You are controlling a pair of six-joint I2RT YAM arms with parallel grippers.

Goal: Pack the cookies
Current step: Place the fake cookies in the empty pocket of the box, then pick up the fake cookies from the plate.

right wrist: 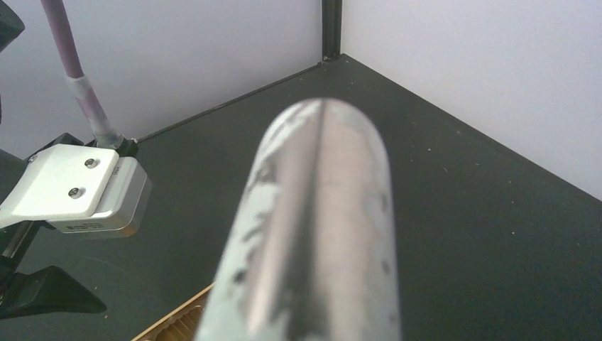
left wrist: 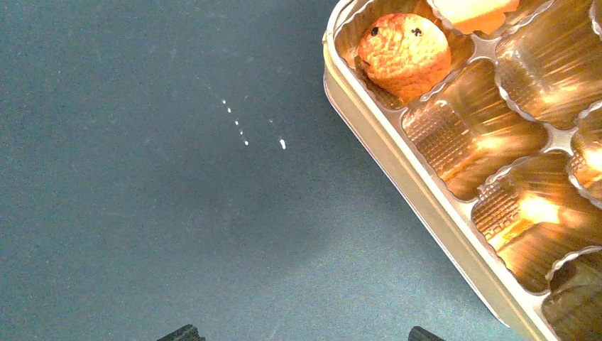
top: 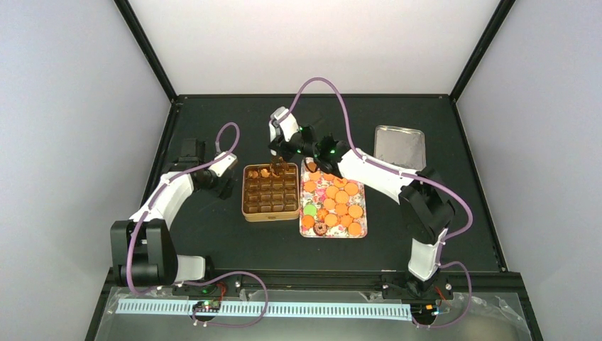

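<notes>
Dark matte counter (top: 213,241); square gold tin (top: 270,215) mid-frame, round orange cookies (top: 342,197) on patterned lid (top: 364,226) just right; left jaws wide open, empty; right jaws: cannot tell.

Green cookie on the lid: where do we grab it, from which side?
Pinch the green cookie across its rim, coming straight down. It lies flat on the printed lid, near its left edge, with orange cookies close on its right, so a side approach looks blocked.

No legible txt, no labels, brands or nos. — any view
</notes>
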